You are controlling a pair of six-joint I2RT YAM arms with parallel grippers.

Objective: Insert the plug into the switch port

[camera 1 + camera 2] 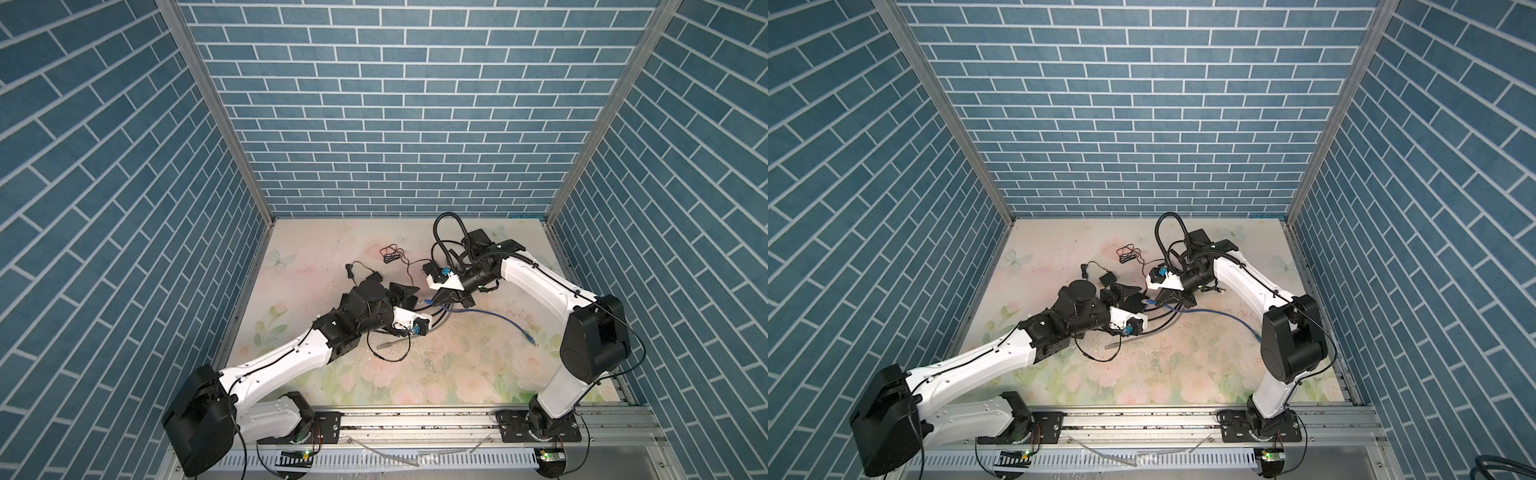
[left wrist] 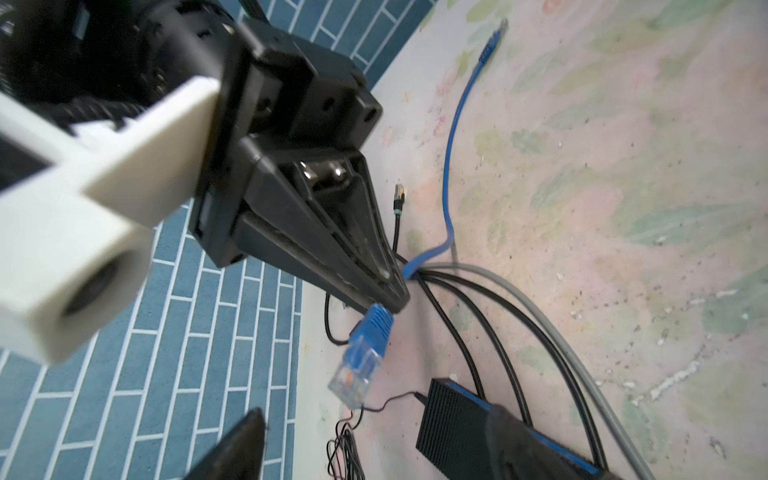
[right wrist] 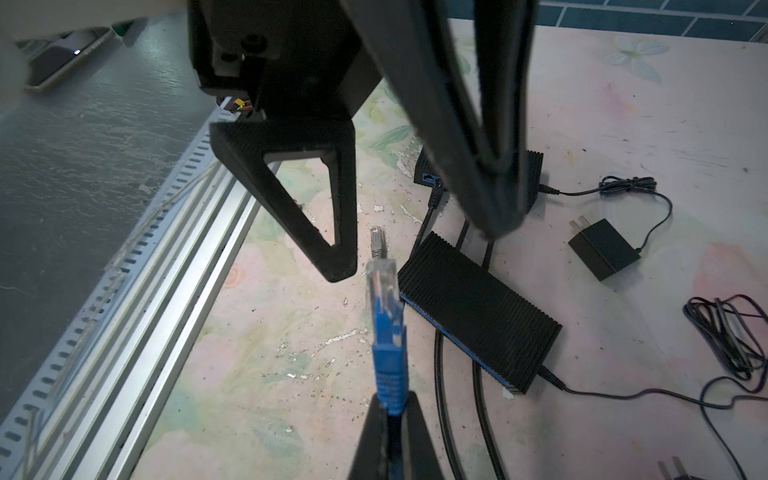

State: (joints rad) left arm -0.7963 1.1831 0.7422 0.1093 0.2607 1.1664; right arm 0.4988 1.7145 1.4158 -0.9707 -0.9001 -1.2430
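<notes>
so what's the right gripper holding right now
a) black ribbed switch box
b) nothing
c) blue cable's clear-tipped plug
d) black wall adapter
c: the right gripper is shut on the blue cable's clear-tipped plug; the black ribbed switch box and black wall adapter lie apart from it.

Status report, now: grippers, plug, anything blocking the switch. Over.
Right gripper shut on blue plug. Plug aloft, not yet in switch. Left gripper open, close by plug tip. Black cables run into switch's port side.
</notes>
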